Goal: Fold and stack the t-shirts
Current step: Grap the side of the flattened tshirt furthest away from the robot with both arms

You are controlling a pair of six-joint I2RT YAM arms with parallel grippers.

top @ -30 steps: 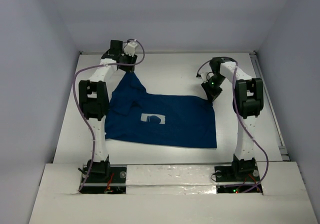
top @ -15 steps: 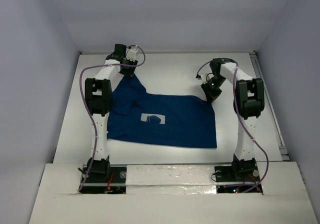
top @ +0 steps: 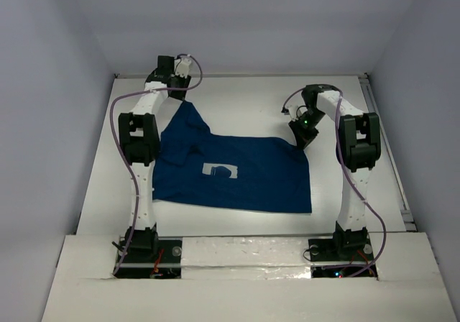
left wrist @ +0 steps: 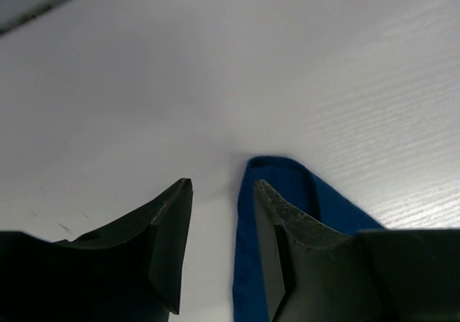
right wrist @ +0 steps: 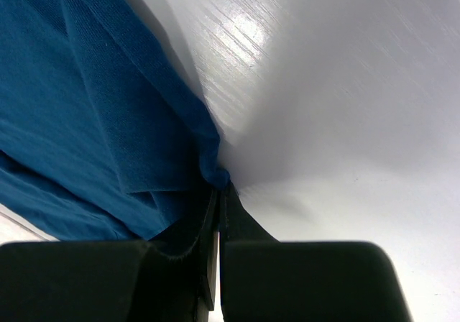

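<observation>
**Top external view.** One t-shirt [top: 244,178], dark navy, lies spread on the white table [top: 244,99] between the two arms. It carries one white rectangular print [top: 221,170] near its middle. A pointed corner of the cloth runs toward the far left. The left gripper [top: 177,90] sits at the tip of that corner, and the right gripper [top: 301,136] sits at the shirt's far right corner. Two purple cables are visible, one along each arm. The jaw states cannot be told from this view.

**Left wrist view.** Two dark fingers [left wrist: 169,228] stand apart with a clear gap between them, so the left gripper [left wrist: 223,192] is open and grips nothing. One rounded blue tip of the t-shirt [left wrist: 287,178] lies flat on the table [left wrist: 215,63], just beside and partly behind the finger on the right of the frame. A strip of its edge shows low in the gap.

**Right wrist view.** The two fingers of the right gripper [right wrist: 218,200] are pressed together, with a fold of the t-shirt [right wrist: 86,121] pinched at their tips. The cloth fills the left of the frame in overlapping layers. Bare table [right wrist: 323,85] fills the right.
</observation>
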